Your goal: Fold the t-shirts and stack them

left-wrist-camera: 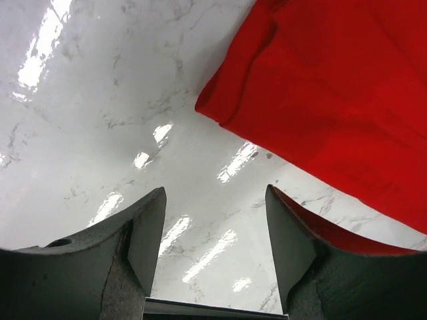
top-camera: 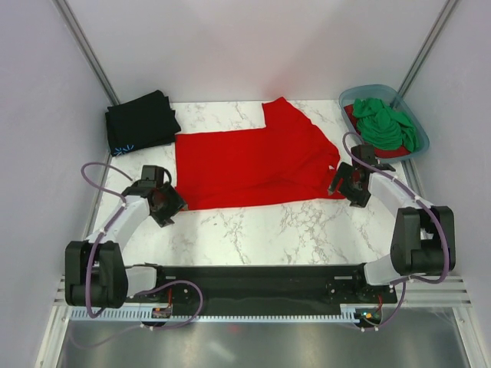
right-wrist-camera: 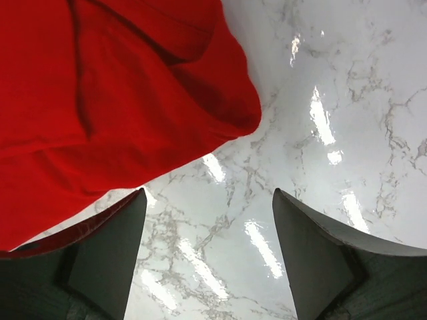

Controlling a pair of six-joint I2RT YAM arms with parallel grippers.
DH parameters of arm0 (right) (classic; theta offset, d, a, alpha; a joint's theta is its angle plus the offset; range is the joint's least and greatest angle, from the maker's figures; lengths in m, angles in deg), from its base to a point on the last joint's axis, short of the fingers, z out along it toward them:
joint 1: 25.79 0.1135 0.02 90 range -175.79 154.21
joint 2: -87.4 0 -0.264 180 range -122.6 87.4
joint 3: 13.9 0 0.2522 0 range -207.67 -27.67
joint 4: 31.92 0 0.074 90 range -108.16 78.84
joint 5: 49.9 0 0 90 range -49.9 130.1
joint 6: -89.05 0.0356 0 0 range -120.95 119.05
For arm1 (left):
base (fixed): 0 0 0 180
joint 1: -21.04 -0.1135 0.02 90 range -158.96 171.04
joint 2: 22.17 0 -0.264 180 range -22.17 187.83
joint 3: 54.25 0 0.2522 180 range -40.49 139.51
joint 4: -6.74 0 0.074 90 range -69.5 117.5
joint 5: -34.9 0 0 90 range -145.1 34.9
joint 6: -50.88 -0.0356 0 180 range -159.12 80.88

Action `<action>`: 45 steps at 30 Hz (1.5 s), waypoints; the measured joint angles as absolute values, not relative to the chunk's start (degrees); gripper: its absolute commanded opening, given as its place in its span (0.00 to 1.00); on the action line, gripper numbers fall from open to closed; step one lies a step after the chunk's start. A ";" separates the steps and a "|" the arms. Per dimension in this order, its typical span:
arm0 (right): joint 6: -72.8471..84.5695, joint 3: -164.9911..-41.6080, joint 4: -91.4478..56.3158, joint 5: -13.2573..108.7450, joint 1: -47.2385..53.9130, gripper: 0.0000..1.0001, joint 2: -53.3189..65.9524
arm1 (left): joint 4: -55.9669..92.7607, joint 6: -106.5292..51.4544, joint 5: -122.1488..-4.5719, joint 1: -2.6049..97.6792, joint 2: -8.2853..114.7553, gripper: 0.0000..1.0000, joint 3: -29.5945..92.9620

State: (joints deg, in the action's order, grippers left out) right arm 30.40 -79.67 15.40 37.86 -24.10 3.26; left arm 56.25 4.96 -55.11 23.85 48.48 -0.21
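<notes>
A bright red t-shirt (top-camera: 249, 161) lies spread on the marble table, one sleeve pointing to the back. It shows in the left wrist view (left-wrist-camera: 333, 93) and the right wrist view (right-wrist-camera: 100, 100). A folded black t-shirt (top-camera: 142, 121) with a light-blue mark lies at the back left. A green t-shirt (top-camera: 387, 124) lies on another red one (top-camera: 391, 152) in the tub. My left gripper (top-camera: 163, 204) is open and empty beside the red shirt's near left corner. My right gripper (top-camera: 344, 186) is open and empty at its near right corner.
A blue-grey plastic tub (top-camera: 351, 96) stands at the back right. Bare marble table (top-camera: 268, 230) lies between the shirt and the arm bases. Grey walls close in the left, right and back.
</notes>
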 measured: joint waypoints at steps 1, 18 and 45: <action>30.42 -78.91 14.74 38.21 -24.71 0.83 2.63 | 55.83 5.33 -55.44 23.85 49.07 0.68 -1.07; 30.40 -78.34 3.90 42.08 -28.05 0.16 -5.31 | 45.19 8.28 -55.94 23.85 58.34 0.48 -1.04; 32.96 -63.39 10.70 47.02 -30.32 0.00 11.46 | 53.87 7.93 -59.53 21.46 49.40 0.03 -5.33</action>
